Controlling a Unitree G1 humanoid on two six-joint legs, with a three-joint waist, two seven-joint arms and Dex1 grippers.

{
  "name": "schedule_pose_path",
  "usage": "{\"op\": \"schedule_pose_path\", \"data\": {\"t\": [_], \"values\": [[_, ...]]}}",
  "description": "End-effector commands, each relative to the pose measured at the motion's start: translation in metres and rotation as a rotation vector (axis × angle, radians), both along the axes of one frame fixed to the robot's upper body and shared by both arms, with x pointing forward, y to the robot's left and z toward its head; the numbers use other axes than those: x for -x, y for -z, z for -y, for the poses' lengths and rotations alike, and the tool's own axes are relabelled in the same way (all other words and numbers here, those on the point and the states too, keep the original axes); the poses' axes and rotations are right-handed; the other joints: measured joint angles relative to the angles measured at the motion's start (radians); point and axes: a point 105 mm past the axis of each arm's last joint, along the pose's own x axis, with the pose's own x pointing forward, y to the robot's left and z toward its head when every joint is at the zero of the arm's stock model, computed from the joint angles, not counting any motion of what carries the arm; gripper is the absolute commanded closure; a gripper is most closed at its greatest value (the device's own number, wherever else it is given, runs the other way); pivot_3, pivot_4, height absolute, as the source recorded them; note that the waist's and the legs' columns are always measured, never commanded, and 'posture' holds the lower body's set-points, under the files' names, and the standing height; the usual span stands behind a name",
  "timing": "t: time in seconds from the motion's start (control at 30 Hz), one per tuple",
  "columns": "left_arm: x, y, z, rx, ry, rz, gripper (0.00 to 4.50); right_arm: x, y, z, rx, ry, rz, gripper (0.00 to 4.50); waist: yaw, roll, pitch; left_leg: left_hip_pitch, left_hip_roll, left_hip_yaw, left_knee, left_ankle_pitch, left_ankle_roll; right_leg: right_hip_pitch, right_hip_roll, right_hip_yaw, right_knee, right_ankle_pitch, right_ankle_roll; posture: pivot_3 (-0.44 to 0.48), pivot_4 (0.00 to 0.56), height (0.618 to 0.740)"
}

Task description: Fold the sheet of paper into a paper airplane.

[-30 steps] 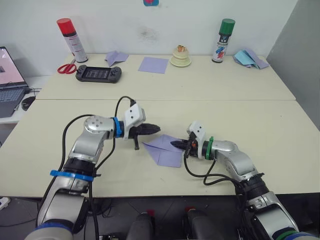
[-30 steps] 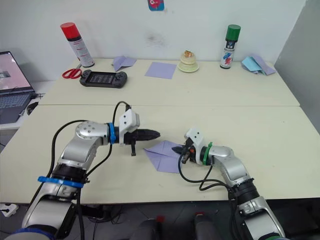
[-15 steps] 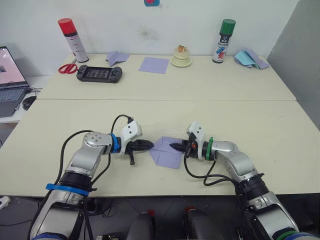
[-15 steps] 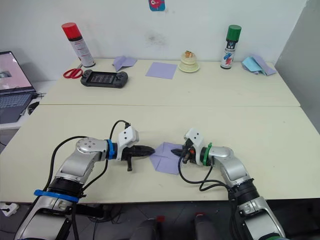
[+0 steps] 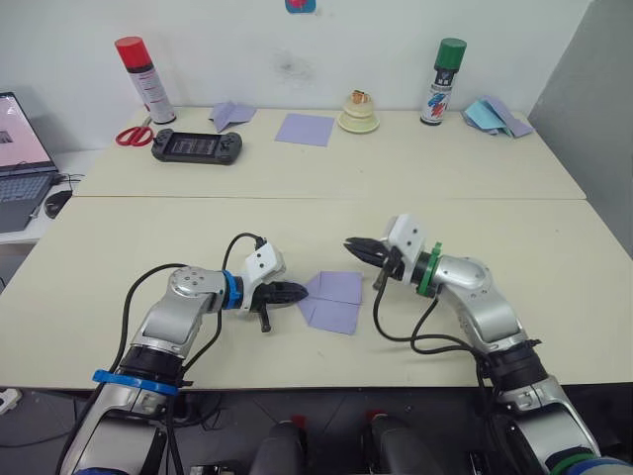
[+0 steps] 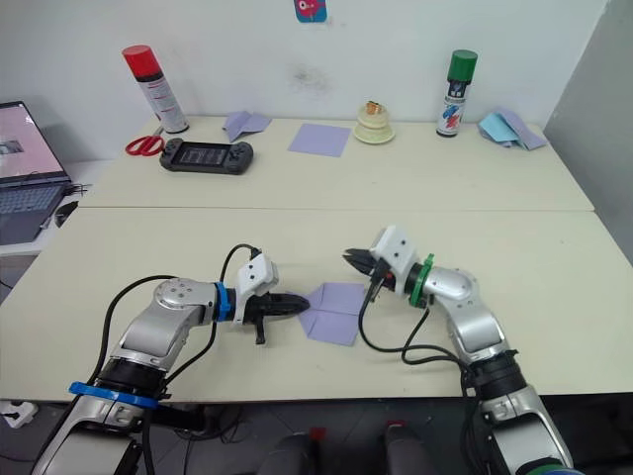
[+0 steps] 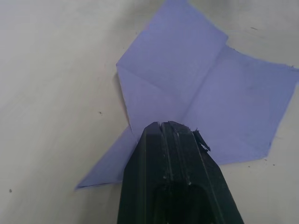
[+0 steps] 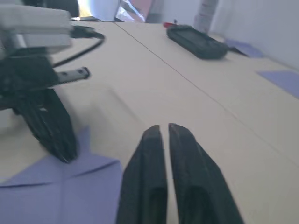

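So the sheet of paper (image 5: 334,300) sits partly folded on the near table (image 5: 514,228). My left gripper (image 5: 301,291) is clenched, tip pinning its left edge. Right gripper (image 5: 352,245) hovers above, closed and empty. I'd press flat and run along the crease, not drag

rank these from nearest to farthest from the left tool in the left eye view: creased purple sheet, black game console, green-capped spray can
1. The creased purple sheet, right at the left tool.
2. The black game console, far table, left side.
3. The green-capped spray can, far right by the wall.
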Motion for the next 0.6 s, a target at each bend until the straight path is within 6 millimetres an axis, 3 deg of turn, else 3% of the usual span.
{"op": "schedule_pose_path", "data": {"t": [0.03,0.27,0.43,0.6], "values": [[0.004,0.010,0.003,-0.031,0.014,-0.041,4.50,0.012,0.024,-0.020,0.062,-0.037,-0.028,4.46,0.001,0.000,0.000,0.000,0.000,0.000,0.000,0.000,0.000,0.000,0.000,0.000,0.000,0.000,0.000,0.000,0.150,0.740],[0.003,0.008,0.003,-0.039,0.016,-0.042,4.50,0.016,0.065,-0.030,0.195,-0.031,-0.093,4.46,0.001,0.000,0.000,0.000,-0.001,0.000,0.000,0.000,0.000,0.000,0.000,0.000,0.000,0.000,0.000,0.000,0.150,0.740],[0.001,0.009,0.002,-0.050,0.008,-0.037,4.50,0.021,0.084,-0.010,0.293,-0.020,-0.120,4.46,0.003,0.000,-0.001,0.001,-0.001,0.000,0.000,0.000,0.000,0.001,0.000,0.000,0.000,0.000,0.000,0.000,0.150,0.740],[0.001,0.009,0.005,-0.026,0.005,-0.049,4.50,0.023,0.086,0.015,0.243,0.059,-0.231,4.46,0.004,0.001,-0.003,0.001,-0.001,0.000,0.000,0.000,0.000,0.001,0.000,0.000,0.000,0.000,0.000,0.000,0.150,0.740]]}}
